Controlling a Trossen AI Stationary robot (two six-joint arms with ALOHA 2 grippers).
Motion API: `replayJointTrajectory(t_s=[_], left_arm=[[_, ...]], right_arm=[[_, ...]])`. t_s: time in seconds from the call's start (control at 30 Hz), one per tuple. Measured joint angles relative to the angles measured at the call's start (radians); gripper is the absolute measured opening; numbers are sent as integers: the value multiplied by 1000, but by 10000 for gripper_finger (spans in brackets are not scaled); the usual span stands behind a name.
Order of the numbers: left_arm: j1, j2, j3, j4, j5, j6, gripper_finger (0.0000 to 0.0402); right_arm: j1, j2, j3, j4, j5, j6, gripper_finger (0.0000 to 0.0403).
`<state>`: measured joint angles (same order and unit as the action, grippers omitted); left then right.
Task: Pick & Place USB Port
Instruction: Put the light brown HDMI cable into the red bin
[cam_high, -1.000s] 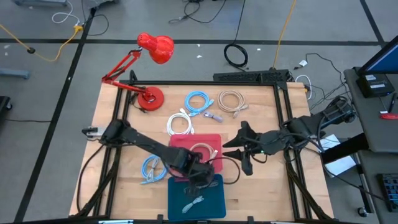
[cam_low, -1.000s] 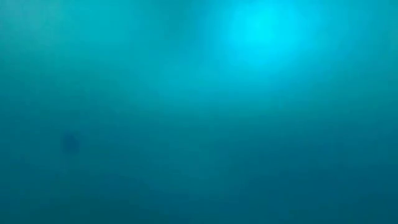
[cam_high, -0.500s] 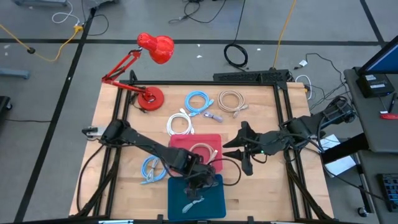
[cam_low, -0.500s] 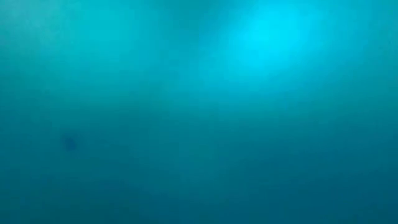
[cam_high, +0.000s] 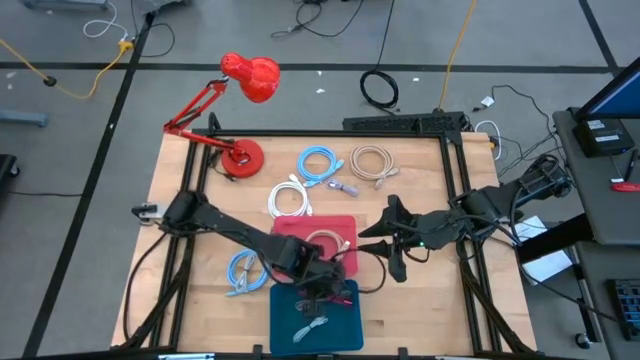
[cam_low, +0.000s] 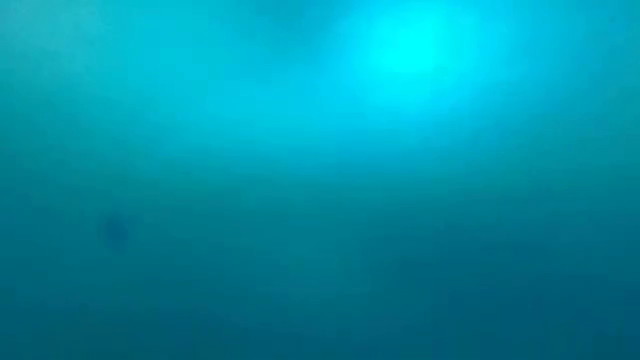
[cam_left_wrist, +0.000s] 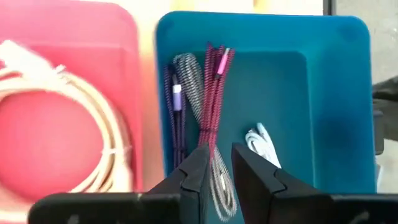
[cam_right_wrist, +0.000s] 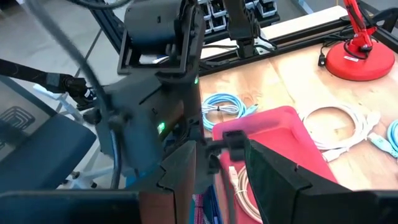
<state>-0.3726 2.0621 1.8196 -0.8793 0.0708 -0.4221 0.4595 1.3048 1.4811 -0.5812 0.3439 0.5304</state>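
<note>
Under my left wrist: a shallow teal plastic tray (cam_left_wrist: 336, 93), rectangular with rounded corners, lying flat on the wooden surface (cam_high: 200, 300) at its near edge. Inside it, a bundle of braided cables (cam_left_wrist: 208, 118): one magenta-and-black weave with a pink plug end, one purple weave with a violet plug, one grey weave, all lying side by side along the tray's wall nearest the red tray. Beside them, apart, a small white cable (cam_left_wrist: 262, 143), loosely folded on the tray floor. Just beside the teal tray, a red plastic tray (cam_left_wrist: 68, 68) holding a coiled cream-white cable (cam_left_wrist: 93, 118), tied with a band.
</note>
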Motion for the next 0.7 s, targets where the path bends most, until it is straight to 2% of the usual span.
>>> replayJointTrajectory(t_s=[0.17,0.23,0.33,0.43,0.47,0.53,0.7], left_arm=[[23,-117,0,-90,0,-70,72],[29,-175,0,-162,-63,-116,72],[30,-272,0,-299,-272,-216,72],[36,-353,1,-439,-540,-435,72],[45,-367,-5,-459,-595,-493,72],[76,-385,-28,-456,-621,-530,72],[189,-388,-125,-442,-529,-477,72]], right_arm=[[0,0,0,-12,0,3,130],[0,0,0,-26,0,11,130],[-4,0,0,-48,2,26,130],[-8,0,0,-60,34,41,130],[-8,0,0,-60,54,44,130],[-11,0,0,-60,105,49,130],[-41,0,0,-101,280,73,130]])
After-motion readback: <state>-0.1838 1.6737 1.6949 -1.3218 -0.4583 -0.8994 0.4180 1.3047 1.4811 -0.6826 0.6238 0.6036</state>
